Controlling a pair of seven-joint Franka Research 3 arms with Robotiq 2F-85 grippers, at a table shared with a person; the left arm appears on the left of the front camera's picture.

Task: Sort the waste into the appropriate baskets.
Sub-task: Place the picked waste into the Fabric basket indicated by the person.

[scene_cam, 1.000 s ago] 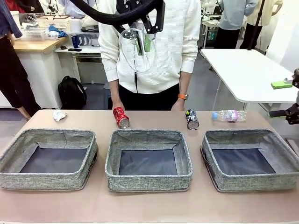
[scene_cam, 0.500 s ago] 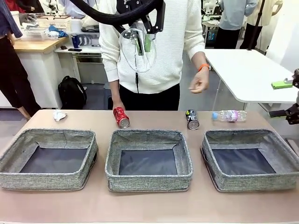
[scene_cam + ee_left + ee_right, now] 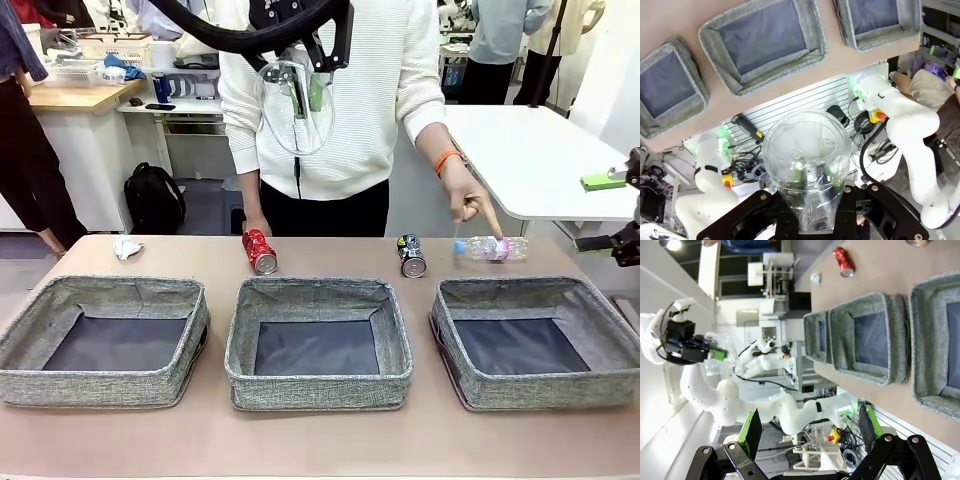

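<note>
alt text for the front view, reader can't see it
The left gripper holds a clear plastic cup high above the table, while a person's hand points at a bottle lying behind the right basket. Three grey baskets sit in a row, with a paper wad, red can and dark can behind them.

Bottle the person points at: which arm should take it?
Right, probably. The right gripper is open, empty, nearest the pointed-at bottle; the left gripper is shut on a clear plastic cup.
</note>
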